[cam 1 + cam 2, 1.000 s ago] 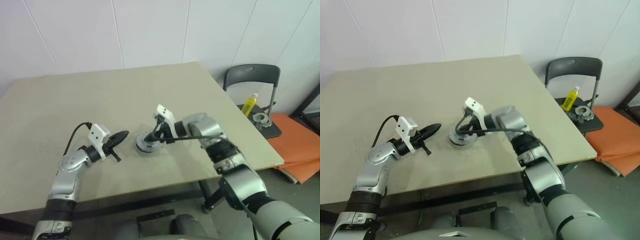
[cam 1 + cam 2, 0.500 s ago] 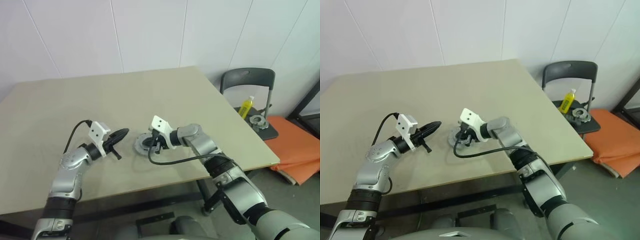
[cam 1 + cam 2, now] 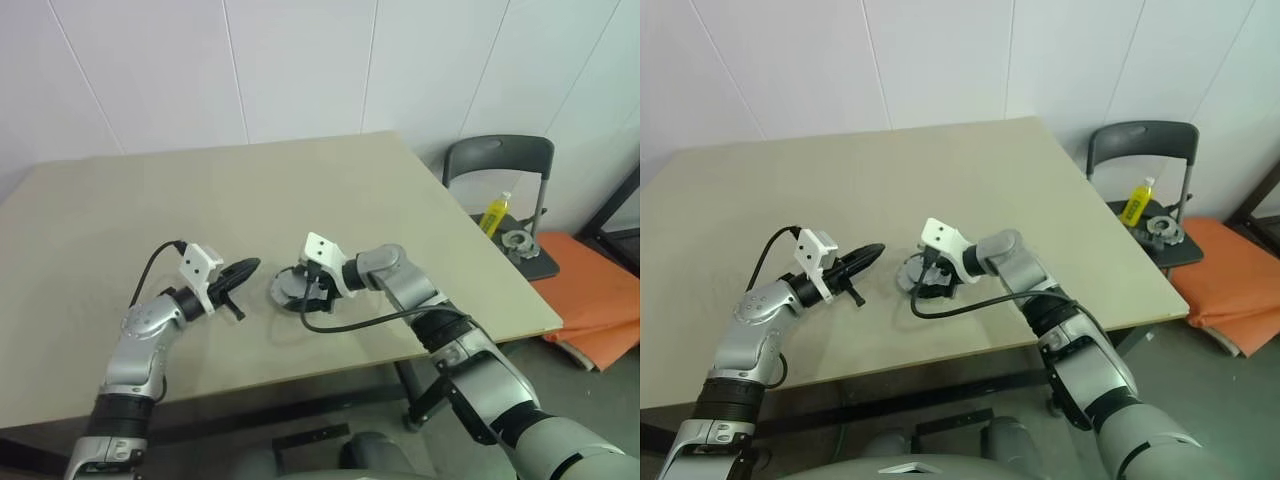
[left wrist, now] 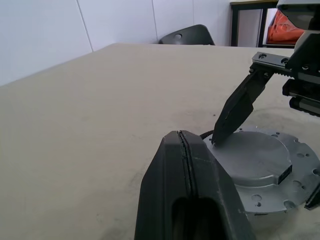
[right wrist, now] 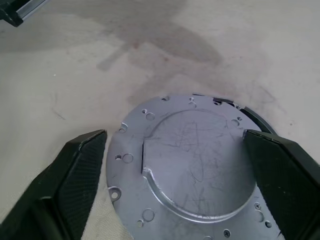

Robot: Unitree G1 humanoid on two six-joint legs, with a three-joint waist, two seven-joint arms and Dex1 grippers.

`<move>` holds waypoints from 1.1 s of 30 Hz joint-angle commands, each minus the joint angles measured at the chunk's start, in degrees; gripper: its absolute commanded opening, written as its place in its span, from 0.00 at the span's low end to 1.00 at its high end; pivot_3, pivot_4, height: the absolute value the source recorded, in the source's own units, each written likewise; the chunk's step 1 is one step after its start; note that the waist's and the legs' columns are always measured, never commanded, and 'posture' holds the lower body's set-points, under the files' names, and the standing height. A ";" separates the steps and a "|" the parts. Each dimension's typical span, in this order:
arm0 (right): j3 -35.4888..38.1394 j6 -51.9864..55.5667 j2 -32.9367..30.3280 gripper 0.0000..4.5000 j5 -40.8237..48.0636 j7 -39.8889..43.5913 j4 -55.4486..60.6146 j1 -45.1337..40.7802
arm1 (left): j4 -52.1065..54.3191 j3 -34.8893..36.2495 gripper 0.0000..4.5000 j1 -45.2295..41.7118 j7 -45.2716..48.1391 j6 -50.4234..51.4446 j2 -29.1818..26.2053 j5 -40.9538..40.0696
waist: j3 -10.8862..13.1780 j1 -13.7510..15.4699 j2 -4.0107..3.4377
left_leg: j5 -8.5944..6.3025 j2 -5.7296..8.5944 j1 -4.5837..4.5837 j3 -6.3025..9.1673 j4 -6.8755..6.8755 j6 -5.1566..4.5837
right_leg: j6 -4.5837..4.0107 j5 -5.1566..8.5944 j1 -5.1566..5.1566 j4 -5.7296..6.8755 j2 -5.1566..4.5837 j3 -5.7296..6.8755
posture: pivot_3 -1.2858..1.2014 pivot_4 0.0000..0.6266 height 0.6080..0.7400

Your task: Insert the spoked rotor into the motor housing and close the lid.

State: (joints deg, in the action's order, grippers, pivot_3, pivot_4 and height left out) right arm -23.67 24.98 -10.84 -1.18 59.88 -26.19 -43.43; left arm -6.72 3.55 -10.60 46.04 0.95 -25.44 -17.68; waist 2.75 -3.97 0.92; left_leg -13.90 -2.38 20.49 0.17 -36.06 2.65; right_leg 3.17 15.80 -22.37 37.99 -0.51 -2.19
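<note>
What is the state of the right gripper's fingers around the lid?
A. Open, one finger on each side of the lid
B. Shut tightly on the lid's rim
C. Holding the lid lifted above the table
A: in the right wrist view the right gripper stands open, its fingers apart from the lid, one on each side.

Silver-grey lid [image 5: 192,165] with small punched holes; beige table [image 3: 200,190]; black tool fingers [image 5: 75,170]; yellow bottle [image 3: 493,213]; dark-grey chair [image 3: 497,160].
</note>
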 commanded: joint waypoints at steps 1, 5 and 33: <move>-1.36 2.15 -0.86 0.99 -1.21 0.22 -2.10 0.66 | 1.80 0.66 0.00 -1.41 -0.17 -0.34 -0.15 -0.51 | 0.00 -0.03 0.00 | 0.00 0.00 0.00 0.00 0.00 0.00 | 0.00 0.00 0.00 0.00 0.00 0.00 | 0.52 0.00 1.00; -1.30 2.52 -0.65 0.80 -1.35 -0.62 -2.44 0.75 | 1.85 0.53 0.00 -1.41 -0.06 -0.28 -0.14 -0.52 | 0.00 -0.05 0.00 | 0.00 0.00 -0.01 0.00 0.01 0.00 | 0.00 0.00 0.01 -0.02 -0.01 0.00 | 0.52 0.00 1.00; 1.82 1.15 1.10 0.71 -0.63 -3.43 -6.71 -1.37 | 0.50 -0.10 0.00 -2.01 -0.02 -1.23 0.44 0.30 | 0.02 -0.02 -0.03 | 0.00 0.01 0.69 0.04 -0.01 0.00 | 0.02 -0.02 -0.50 -0.18 -0.02 0.02 | 0.52 0.00 1.00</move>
State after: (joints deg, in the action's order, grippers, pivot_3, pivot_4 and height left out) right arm -21.46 25.63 -9.79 -0.78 58.16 -30.55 -45.46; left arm -6.72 3.00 -11.03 46.05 0.74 -24.80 -17.45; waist 2.78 -3.99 0.89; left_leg -13.90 -2.37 21.18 0.21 -36.07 2.64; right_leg 3.18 15.78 -22.87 37.81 -0.53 -2.17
